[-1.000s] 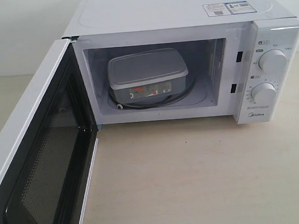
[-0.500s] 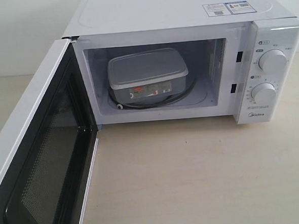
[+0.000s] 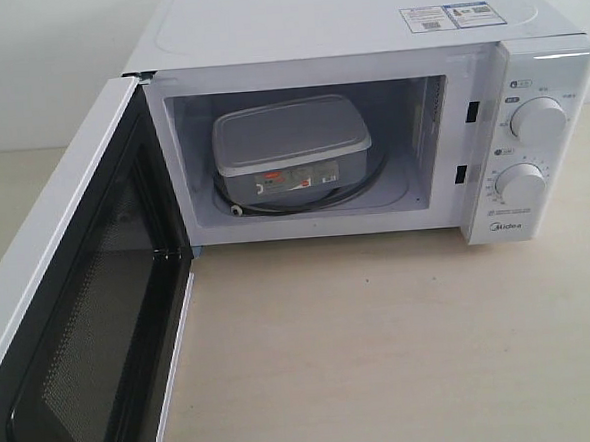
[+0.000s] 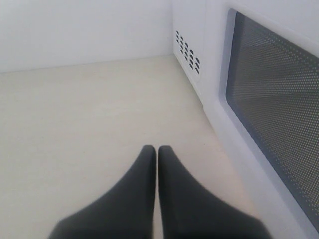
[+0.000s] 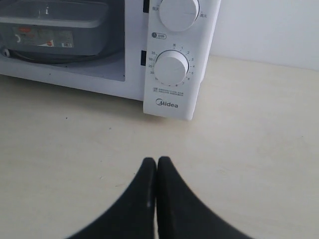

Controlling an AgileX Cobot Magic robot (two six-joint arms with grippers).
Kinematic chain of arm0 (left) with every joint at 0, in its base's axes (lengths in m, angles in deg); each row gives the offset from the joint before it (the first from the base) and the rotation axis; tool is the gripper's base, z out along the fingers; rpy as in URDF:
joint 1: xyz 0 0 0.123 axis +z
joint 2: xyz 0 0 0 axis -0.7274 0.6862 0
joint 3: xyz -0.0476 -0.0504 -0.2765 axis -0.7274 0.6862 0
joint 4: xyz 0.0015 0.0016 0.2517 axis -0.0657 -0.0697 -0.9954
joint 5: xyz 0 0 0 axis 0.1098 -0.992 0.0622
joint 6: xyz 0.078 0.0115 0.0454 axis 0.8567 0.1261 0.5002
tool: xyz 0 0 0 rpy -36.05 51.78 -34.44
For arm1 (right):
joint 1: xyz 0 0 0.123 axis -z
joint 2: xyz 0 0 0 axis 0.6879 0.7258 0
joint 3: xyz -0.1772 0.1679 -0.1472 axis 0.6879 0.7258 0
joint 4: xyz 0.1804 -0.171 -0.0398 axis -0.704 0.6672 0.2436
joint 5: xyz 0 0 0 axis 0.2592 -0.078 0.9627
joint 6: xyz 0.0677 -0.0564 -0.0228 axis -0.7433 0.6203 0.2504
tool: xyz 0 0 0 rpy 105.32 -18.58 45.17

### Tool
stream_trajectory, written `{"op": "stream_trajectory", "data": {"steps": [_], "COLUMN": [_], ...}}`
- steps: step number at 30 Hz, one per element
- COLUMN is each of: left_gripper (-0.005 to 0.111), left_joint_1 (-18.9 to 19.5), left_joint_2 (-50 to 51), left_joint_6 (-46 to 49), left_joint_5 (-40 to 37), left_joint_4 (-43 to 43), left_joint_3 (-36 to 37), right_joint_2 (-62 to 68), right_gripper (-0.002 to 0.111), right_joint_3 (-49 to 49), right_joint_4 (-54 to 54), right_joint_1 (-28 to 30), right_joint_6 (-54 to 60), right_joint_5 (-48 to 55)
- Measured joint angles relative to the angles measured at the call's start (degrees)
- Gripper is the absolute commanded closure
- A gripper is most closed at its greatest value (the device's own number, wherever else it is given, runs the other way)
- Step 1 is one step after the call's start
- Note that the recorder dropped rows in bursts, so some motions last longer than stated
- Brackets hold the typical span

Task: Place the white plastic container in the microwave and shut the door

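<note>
A pale wooden table (image 3: 403, 355) fills the lower part of the exterior view and carries the microwave (image 3: 343, 18), a white box facing the camera with its cavity exposed. The door (image 3: 55, 226) stands swung wide open on the left, hinged at the cavity's left edge, its inner face and dark mesh window (image 3: 92, 334) turned towards the right.

The white plastic container (image 3: 290, 136) sits inside the cavity, upright, lid on, placed left of centre and resting on a dark ring (image 3: 358, 192) on the cavity floor. No gripper touches it.

Neither arm shows in the exterior view. In the left wrist view the left gripper (image 4: 157, 149) hangs over bare table just beside the door's outer face, near the microwave's side vent holes (image 4: 187, 50); its two black fingers are pressed tip to tip with nothing between them. In the right wrist view the right gripper (image 5: 157, 160) is likewise clenched and empty—poised over the table in front of the control panel, apart from it.

On that panel an upper knob (image 3: 537, 121) sits above a lower knob (image 3: 520, 184), with the Midea logo (image 3: 506, 230) beneath. Stickers (image 3: 453, 16) lie on the microwave's top near the right front edge, and a small red-and-white label (image 3: 292, 179) marks the container's front side.
</note>
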Motion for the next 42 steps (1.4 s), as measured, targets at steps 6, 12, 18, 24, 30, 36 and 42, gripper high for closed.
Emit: {"op": "stream_trajectory", "data": {"steps": [6,12,18,24,30,36,42], "left_gripper": [0.103,0.103,0.103,0.103,0.103,0.103,0.103], "left_joint_1": [0.0,0.0,0.0,0.0,0.0,0.0,0.0], "left_joint_2": [0.0,0.0,0.0,0.0,0.0,-0.1,-0.2], "left_joint_6": [0.0,0.0,0.0,-0.1,-2.5,-4.4,-4.7], "left_joint_5": [0.0,0.0,0.0,0.0,-1.8,-4.5,-1.9], "left_joint_4": [0.0,0.0,0.0,0.1,0.4,4.1,6.3], "left_joint_3": [0.0,0.0,0.0,0.0,-6.9,-19.4,-24.7], "right_joint_2": [0.0,0.0,0.0,0.0,0.0,0.0,0.0], "right_gripper": [0.108,0.108,0.108,0.108,0.108,0.108,0.108], "right_joint_3": [0.0,0.0,0.0,0.0,0.0,0.0,0.0], "right_joint_4": [0.0,0.1,0.2,0.2,0.2,0.2,0.2], "right_joint_1": [0.1,0.1,0.1,0.1,0.1,0.1,0.1], "right_joint_6": [0.0,0.0,0.0,0.0,0.0,0.0,0.0], "right_joint_5": [0.0,0.0,0.0,0.0,0.0,0.0,0.0]}}
